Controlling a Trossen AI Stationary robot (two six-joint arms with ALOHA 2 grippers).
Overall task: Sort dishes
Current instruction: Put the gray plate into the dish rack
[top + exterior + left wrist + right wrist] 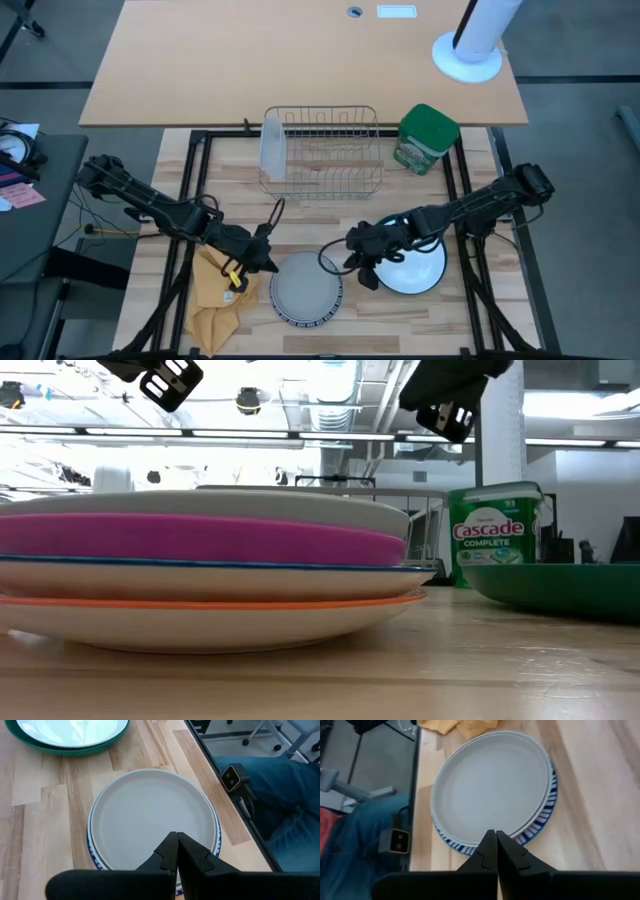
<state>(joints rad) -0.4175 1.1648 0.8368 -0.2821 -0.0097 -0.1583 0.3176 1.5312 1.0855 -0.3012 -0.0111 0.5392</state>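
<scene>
Item: stack of small plates, near the front edge of the table, between the two arms; from the level view we count a grey plate on top, then a pink plate, a blue-rimmed plate and an orange-rimmed plate at the bottom. Item: white plate on a larger green plate, lying flat at about three o'clock from the stack, just beside it. Item: wire rack at twelve o'clock from the stack, well apart, with a frosted container at its left end; a green tub stands beside the rack and a yellow cloth lies at nine o'clock from the stack. Left gripper: fingers pressed together, holding nothing, hovering above the stack's ten o'clock edge. Right gripper: likewise clenched and empty, hovering at about two o'clock from the stack, over the gap toward the large plate. Handling note, as we judge it: the step in hand is taking the top grey plate, so we would part the fingers first, come down at the rim rather than the flat middle, pinch only the grey rim, and lift it slightly tilted so the pink plate beneath does not drag along, before carrying it toward the rack.
</scene>
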